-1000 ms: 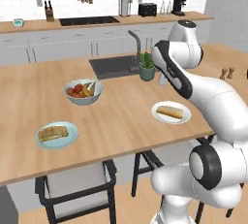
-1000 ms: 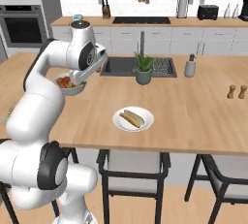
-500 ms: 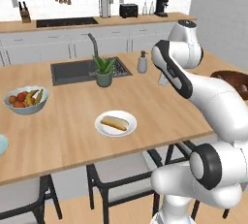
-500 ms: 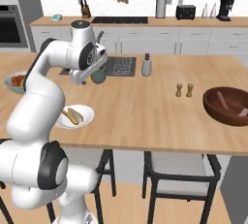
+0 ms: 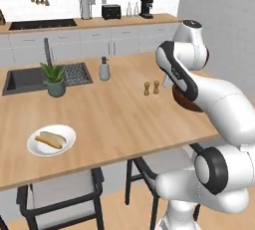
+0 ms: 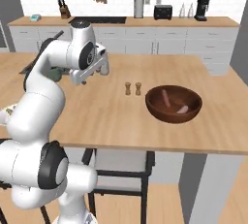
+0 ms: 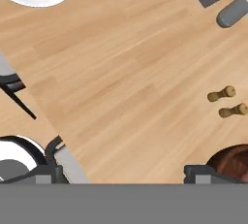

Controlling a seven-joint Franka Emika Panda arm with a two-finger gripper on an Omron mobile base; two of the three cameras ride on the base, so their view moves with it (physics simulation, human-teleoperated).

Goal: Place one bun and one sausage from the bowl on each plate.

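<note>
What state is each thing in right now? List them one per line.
Hand: open, empty, above the counter.
Wooden bowl: upright on the counter, two sausages inside.
White plate: on the counter, holding a bun with a sausage.
Shakers: both upright, side by side.
Soap bottle: upright beside the sink.
Potted plant: upright by the sink.

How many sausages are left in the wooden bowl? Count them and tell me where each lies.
2. One sausage lies toward the left of the wooden bowl, running up its inner wall. The other sausage lies toward the right, by the near rim. More may be hidden below the near rim.
</note>
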